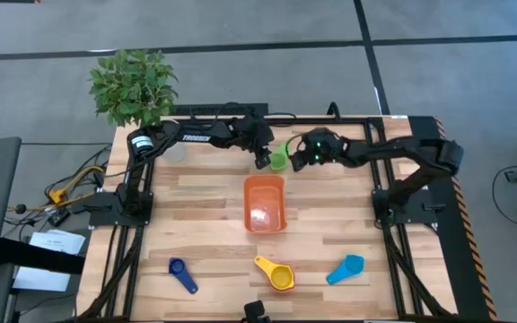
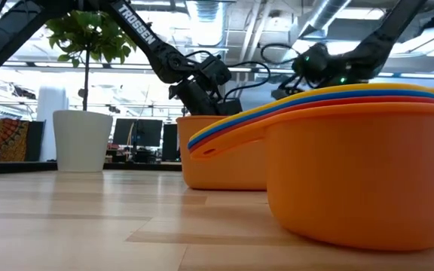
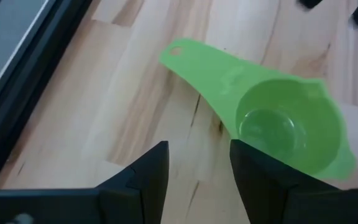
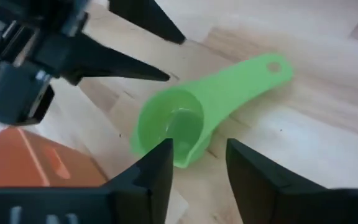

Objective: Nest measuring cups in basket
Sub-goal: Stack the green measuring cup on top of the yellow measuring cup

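A green measuring cup [image 1: 279, 159] stands on its base on the table just beyond the orange basket [image 1: 265, 203]; it also shows in the left wrist view [image 3: 284, 127] and the right wrist view [image 4: 179, 124]. My left gripper [image 1: 263, 161] is open just left of the cup. My right gripper [image 1: 299, 162] is open just right of it. Neither touches the cup. A nest of cups with yellow on top [image 1: 277, 274], a dark blue cup [image 1: 183, 274] and a light blue cup [image 1: 346, 269] lie near the front edge.
A potted plant [image 1: 133, 85] stands at the far left corner. In the low view the nested cups [image 2: 353, 165] fill the foreground and hide part of the basket [image 2: 217, 162]. Bare wood lies on either side of the basket.
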You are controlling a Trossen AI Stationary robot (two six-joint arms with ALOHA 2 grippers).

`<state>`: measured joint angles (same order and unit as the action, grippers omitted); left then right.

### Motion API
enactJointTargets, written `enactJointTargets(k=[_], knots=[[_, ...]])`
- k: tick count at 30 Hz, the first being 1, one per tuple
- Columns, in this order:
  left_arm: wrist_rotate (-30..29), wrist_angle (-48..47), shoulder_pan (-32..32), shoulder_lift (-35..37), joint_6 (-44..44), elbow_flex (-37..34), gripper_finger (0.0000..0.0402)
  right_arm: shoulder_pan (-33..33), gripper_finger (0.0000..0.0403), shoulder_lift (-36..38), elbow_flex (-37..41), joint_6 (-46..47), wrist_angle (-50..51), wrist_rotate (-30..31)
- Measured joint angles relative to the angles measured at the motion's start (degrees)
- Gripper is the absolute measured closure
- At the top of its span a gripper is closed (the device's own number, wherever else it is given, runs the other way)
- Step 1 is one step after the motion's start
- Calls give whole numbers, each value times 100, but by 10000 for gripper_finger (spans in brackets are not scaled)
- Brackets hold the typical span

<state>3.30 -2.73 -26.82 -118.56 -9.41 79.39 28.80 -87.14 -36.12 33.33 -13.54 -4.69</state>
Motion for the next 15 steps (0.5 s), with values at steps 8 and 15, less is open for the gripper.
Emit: enactJointTargets(k=[8,15], knots=[[-98,3,21,0,1,1,242,33,177,-1038,-496,137,-20,-517],[-230,-122,45,0,-102,1,242,-84,189,-1515,-827,234,-2,-599]])
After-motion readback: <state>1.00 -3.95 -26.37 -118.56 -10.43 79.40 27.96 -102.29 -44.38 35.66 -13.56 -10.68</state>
